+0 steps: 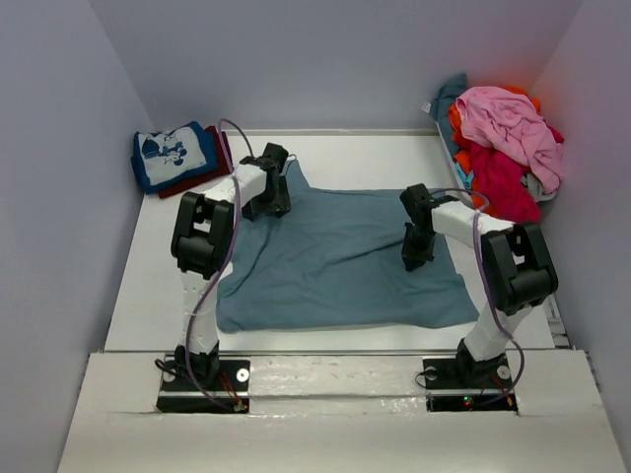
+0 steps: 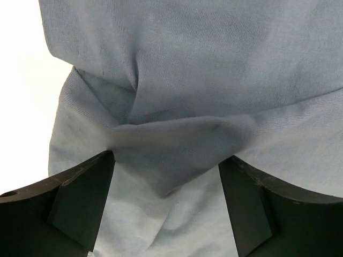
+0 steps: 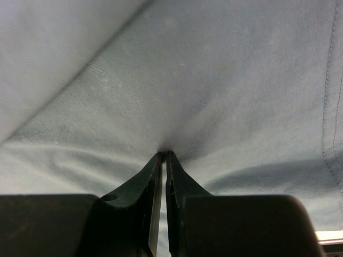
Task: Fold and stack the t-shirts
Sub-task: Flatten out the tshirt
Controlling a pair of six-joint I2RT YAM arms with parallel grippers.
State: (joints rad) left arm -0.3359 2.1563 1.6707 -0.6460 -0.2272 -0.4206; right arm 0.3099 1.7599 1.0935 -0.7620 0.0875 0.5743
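A slate-blue t-shirt (image 1: 335, 261) lies spread over the middle of the table. My left gripper (image 1: 273, 205) hangs open over its far left corner, where a bunched fold of the cloth (image 2: 177, 139) lies between the fingers (image 2: 88, 193) without being pinched. At the shirt's right side my right gripper (image 1: 416, 258) is shut, and the cloth (image 3: 214, 80) puckers at its tips (image 3: 165, 153). At the back left, a folded blue t-shirt with white cartoon print (image 1: 173, 153) rests on a dark red one (image 1: 202, 179).
A loose pile sits in the back right corner: a pink tee (image 1: 508, 123) on top, a red one (image 1: 503, 182), orange (image 1: 458, 126) and teal (image 1: 452, 94) behind. Grey walls close in on both sides. Bare white table (image 1: 148, 296) shows left of the shirt.
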